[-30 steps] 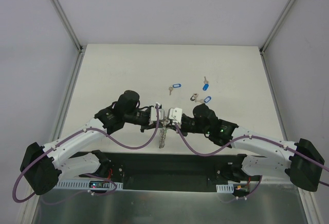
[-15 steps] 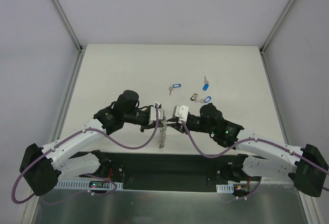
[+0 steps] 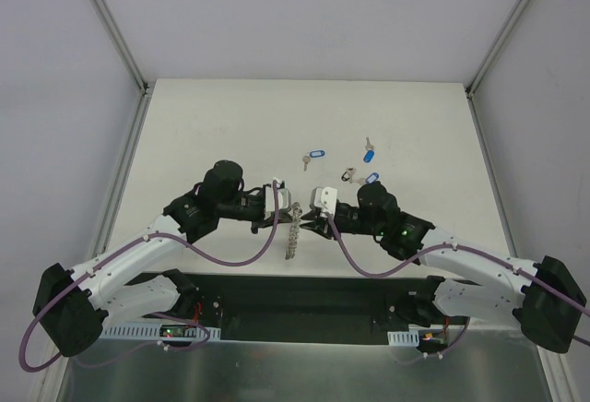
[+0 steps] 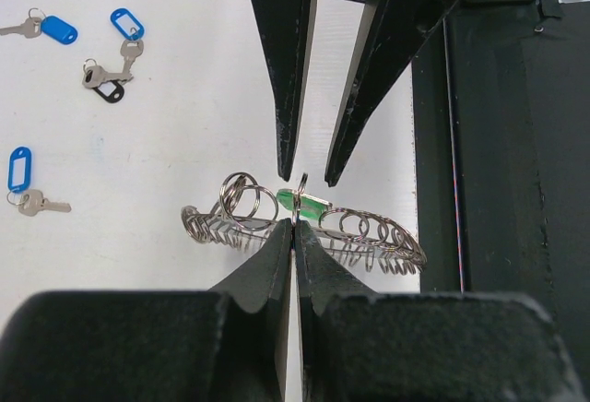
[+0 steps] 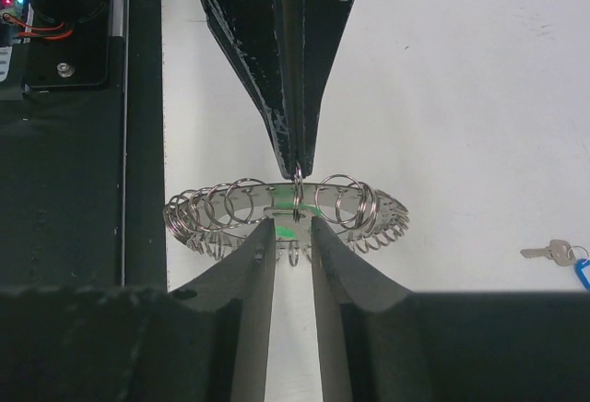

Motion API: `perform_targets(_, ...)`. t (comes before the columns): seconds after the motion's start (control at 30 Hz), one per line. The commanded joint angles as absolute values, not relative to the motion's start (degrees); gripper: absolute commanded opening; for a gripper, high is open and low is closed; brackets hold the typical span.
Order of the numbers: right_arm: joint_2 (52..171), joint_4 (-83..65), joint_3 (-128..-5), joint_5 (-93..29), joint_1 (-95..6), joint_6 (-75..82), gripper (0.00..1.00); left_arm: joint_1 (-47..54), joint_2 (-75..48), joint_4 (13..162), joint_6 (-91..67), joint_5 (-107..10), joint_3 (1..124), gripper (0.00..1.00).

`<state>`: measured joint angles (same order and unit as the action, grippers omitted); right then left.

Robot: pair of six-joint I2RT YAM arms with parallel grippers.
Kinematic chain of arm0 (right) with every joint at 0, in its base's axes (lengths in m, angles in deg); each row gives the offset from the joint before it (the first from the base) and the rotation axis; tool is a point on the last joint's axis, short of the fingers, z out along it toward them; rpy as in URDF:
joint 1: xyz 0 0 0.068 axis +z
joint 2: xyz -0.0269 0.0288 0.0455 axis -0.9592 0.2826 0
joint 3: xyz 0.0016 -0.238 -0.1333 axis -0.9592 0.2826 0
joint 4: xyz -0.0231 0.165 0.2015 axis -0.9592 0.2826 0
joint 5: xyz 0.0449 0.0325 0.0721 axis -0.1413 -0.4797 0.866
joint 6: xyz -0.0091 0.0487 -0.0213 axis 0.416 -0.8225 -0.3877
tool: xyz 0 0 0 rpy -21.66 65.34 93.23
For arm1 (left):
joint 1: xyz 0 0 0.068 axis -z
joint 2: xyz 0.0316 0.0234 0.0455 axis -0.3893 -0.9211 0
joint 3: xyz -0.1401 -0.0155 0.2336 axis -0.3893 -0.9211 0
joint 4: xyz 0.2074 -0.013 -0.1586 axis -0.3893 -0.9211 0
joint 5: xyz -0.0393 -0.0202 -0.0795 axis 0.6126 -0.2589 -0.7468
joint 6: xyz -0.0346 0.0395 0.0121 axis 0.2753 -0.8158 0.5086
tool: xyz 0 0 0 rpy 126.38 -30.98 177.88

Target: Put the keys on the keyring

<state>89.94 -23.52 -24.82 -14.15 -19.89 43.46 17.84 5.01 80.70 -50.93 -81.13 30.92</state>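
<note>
Left tool (image 4: pixel 295 229): your left tool reaches in from 9 o'clock. Its fingers are pinched together on a small wire loop that stands up from the rim of the keyring (image 4: pixel 369 236).
Right tool (image 5: pixel 293 229): it faces the left one from 3 o'clock, fingers a narrow gap apart. The tips sit at the ring's rim on either side of the pinched loop, and you cannot see them holding anything.
Keyring: it sits between the two tools at the desk's (image 3: pixel 230 125) 6 o'clock edge, seen edge-on from above.
Green tag (image 4: pixel 300 202): it lies against the ring, just beside the pinched loop.
Blue-tagged keys (image 3: pixel 316 155): three lie loose on the desk toward 1 o'clock of the ring, well apart from both tools.
</note>
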Motion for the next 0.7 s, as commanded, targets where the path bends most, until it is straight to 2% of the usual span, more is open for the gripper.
perform_targets(0.0, 90.6, -26.8, -25.4, -11.6, -20.1, 42.9, 0.23, 17.2, 6.0, 84.9, -49.7, -82.3, 30.9, 0.0)
perform_targets(0.67, 90.8, -28.7, -24.9, -12.2, -20.1, 42.1, 0.1, 17.2, 5.4, 85.4, -49.5, -83.6, 30.9, 0.0)
